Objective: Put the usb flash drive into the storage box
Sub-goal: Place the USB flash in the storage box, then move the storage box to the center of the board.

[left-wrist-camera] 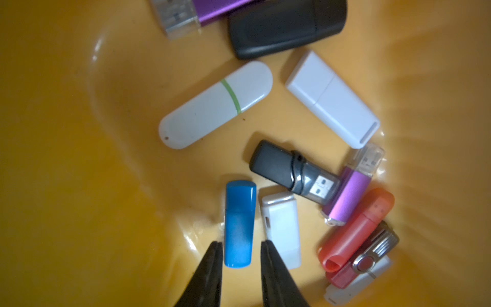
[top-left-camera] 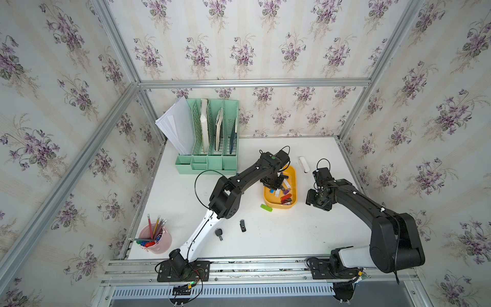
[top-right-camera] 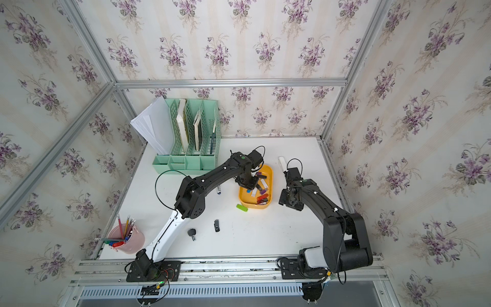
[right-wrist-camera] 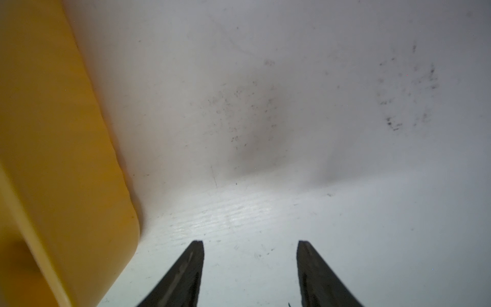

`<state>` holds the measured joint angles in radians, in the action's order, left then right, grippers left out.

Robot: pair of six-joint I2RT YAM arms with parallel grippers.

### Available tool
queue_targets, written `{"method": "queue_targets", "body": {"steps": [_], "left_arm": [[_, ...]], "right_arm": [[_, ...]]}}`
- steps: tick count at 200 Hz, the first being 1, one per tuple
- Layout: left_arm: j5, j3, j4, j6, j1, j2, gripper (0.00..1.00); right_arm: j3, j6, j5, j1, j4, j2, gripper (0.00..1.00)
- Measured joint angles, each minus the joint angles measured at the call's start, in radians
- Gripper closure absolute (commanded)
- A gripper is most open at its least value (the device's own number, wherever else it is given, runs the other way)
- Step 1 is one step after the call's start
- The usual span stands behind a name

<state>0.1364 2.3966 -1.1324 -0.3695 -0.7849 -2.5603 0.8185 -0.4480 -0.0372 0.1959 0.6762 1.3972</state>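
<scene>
The yellow-orange storage box point(top-left-camera: 279, 206) point(top-right-camera: 253, 206) sits mid-table and holds several usb flash drives. My left gripper point(left-wrist-camera: 241, 243) point(top-left-camera: 273, 186) hangs inside it, open a little. A blue usb flash drive point(left-wrist-camera: 239, 223) point(top-left-camera: 271, 190) lies on the box floor point(left-wrist-camera: 79, 159) between the fingertips, with a thin gap on each side. Beside it lie a white drive point(left-wrist-camera: 281, 226) and a black one point(left-wrist-camera: 281, 167). My right gripper point(right-wrist-camera: 249, 243) point(top-left-camera: 318, 204) stands open and empty over bare table, just right of the box wall point(right-wrist-camera: 53, 133).
Loose drives lie on the table: a green one point(top-left-camera: 266, 207) by the box's near corner, a black swivel one point(top-left-camera: 242, 225), a black key-shaped one point(top-left-camera: 219, 234) and a white one point(top-left-camera: 304, 164) behind the box. A mint file organizer point(top-left-camera: 210, 148) stands back left, a pink pencil cup point(top-left-camera: 156, 239) front left.
</scene>
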Motion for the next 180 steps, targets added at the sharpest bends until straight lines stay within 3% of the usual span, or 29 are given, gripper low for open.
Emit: {"method": "queue_targets", "body": {"steps": [29, 56, 75, 84, 100, 130, 180], "left_arm": [[0.001, 0.000, 0.001, 0.000, 0.000, 0.000, 0.61], [0.009, 0.000, 0.000, -0.002, 0.001, 0.031, 0.49], [0.027, 0.000, 0.000, -0.009, 0.010, 0.104, 0.46], [0.031, -0.004, 0.001, -0.013, 0.019, 0.145, 0.36], [0.030, -0.044, 0.004, -0.017, 0.044, 0.232, 0.32], [0.000, -0.240, 0.007, -0.023, 0.101, 0.405, 0.25], [-0.052, -0.727, 0.060, -0.032, 0.179, 0.738, 0.14]], "right_arm": [[0.000, 0.000, 0.001, 0.000, 0.000, 0.000, 0.39], [-0.006, 0.000, 0.013, 0.000, -0.008, -0.006, 0.39], [-0.012, 0.003, 0.027, 0.000, -0.017, 0.005, 0.39], [-0.011, 0.003, 0.032, 0.000, -0.027, 0.019, 0.39], [-0.003, 0.003, 0.057, 0.002, -0.047, 0.047, 0.39], [0.024, 0.003, 0.095, 0.023, -0.088, 0.090, 0.39], [0.105, -0.025, 0.143, 0.144, -0.142, 0.196, 0.39]]}}
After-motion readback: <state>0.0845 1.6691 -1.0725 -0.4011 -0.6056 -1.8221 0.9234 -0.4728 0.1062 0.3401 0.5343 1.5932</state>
